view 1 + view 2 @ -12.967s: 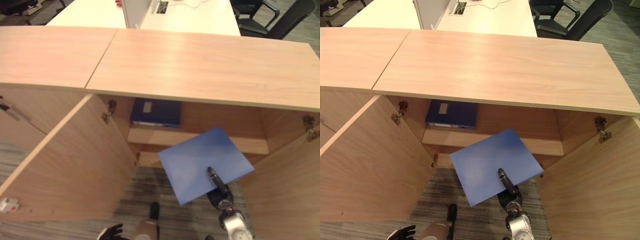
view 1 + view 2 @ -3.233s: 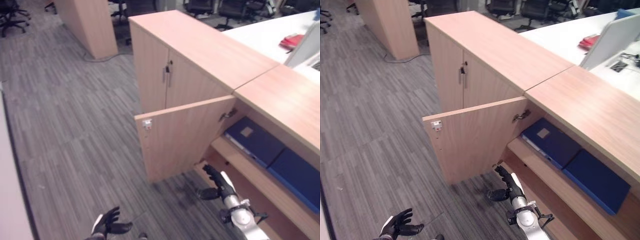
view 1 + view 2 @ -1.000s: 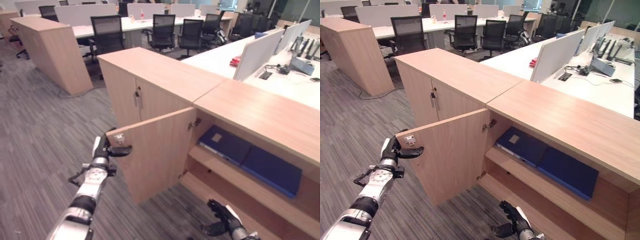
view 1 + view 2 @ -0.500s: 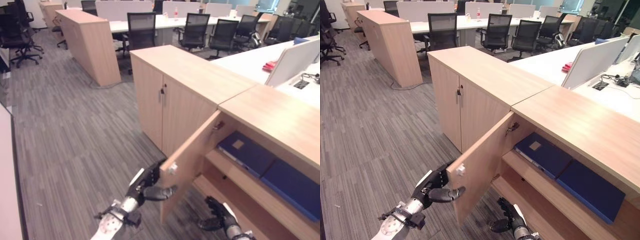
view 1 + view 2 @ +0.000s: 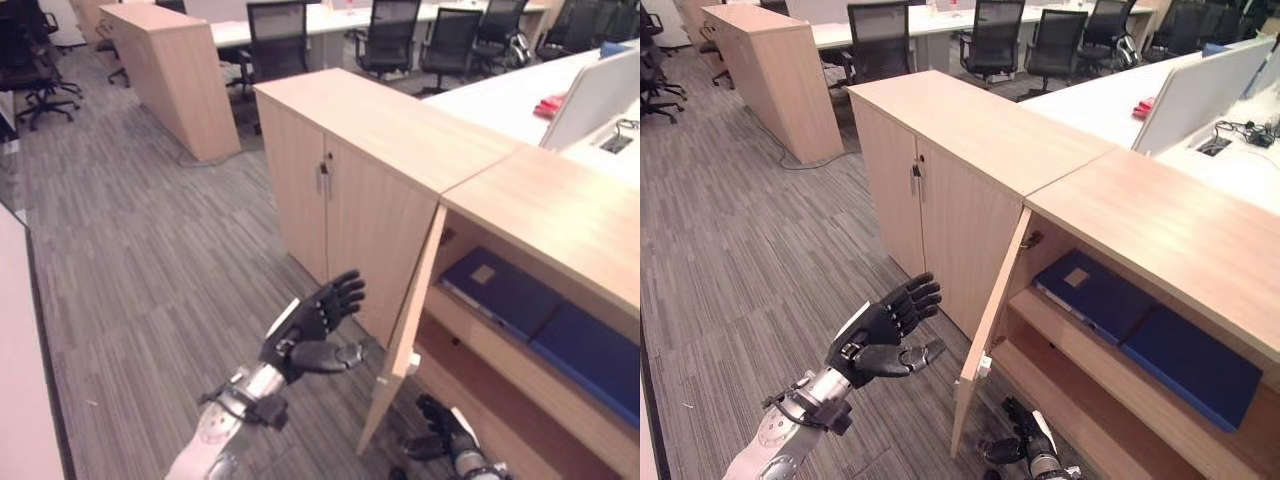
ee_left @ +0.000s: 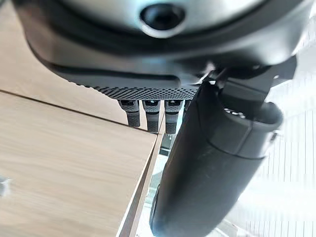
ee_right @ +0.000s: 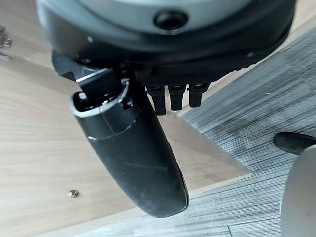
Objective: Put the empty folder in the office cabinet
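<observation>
Folder [image 5: 1190, 368] sits shelved in the cabinet [image 5: 1160, 230]; I'm closing up, left hand [image 5: 883, 332] spread, empty, beside the door [image 5: 990, 320]; next, a flat push shuts it.

An open-plan office. Long white desks [image 5: 940, 30] at the far side have black swivel chairs [image 5: 991, 40] pulled up and grey divider screens [image 5: 1200, 85] on the right. Low wooden cabinets [image 5: 950, 180] stand on grey striped carpet [image 5: 730, 250], with blue folders [image 5: 1095, 295] shelved inside one.
</observation>
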